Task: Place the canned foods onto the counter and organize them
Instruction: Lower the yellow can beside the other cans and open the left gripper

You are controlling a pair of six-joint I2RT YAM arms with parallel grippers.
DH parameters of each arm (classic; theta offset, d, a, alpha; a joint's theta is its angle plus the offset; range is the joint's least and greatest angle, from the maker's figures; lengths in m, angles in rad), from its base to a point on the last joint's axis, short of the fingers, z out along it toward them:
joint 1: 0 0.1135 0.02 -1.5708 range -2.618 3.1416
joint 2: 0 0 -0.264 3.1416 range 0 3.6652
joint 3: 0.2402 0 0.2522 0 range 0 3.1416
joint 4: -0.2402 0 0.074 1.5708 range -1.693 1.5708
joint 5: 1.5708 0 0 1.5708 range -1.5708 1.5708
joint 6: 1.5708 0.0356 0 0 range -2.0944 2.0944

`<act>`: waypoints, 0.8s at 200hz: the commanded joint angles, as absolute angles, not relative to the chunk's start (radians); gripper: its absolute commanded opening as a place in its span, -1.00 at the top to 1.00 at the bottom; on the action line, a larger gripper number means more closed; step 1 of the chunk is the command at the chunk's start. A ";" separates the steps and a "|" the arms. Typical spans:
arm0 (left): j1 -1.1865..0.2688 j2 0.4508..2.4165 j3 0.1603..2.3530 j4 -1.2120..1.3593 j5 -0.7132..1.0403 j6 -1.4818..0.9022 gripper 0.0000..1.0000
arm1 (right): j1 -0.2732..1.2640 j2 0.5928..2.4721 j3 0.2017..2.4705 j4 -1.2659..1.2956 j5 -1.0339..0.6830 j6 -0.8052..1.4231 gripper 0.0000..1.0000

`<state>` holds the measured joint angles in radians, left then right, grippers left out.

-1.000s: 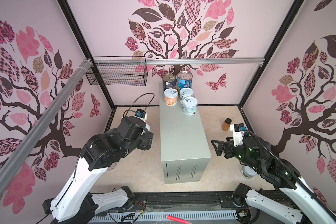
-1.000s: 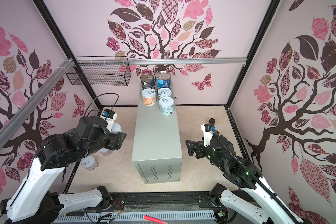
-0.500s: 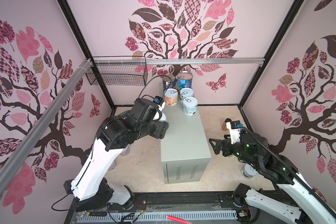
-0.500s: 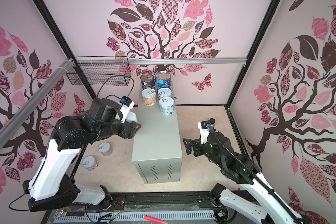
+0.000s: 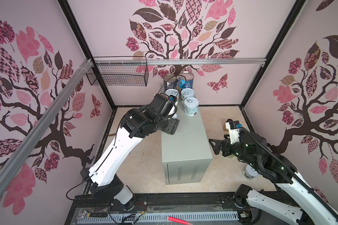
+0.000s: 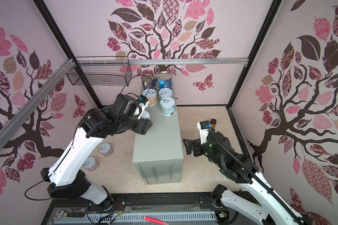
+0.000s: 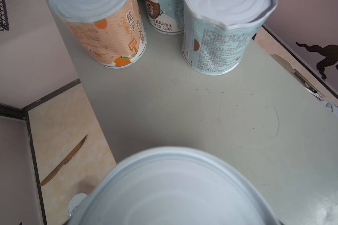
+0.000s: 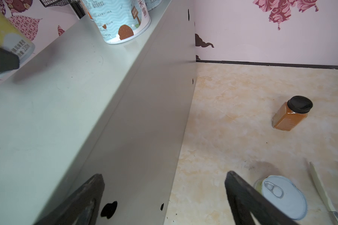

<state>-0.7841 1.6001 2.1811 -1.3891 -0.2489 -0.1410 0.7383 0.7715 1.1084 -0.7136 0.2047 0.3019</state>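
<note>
Two short cans [image 6: 105, 149] stand on the floor at the left. The left claw [image 5: 172, 121], beside the table [image 5: 185, 140] a second ago, has swung in over its left edge. It is closed about a white-lidded can [image 7: 180, 187], just in front of the five cans [image 5: 191, 106] grouped at the far end. The right claw [image 5: 214, 146] has hardly shifted: spread wide, empty, beside the table's right wall, with two cans on the floor near it.
</note>
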 commanded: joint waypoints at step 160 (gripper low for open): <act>-0.701 1.750 2.306 -1.270 -0.225 -0.145 -0.52 | 0.741 0.763 1.069 -0.695 0.251 0.246 -1.00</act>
<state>-0.7067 1.7531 2.2646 -1.3098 -0.2127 -0.1490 0.7383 0.7700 1.0721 -0.6960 0.2379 0.2577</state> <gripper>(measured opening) 0.752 0.999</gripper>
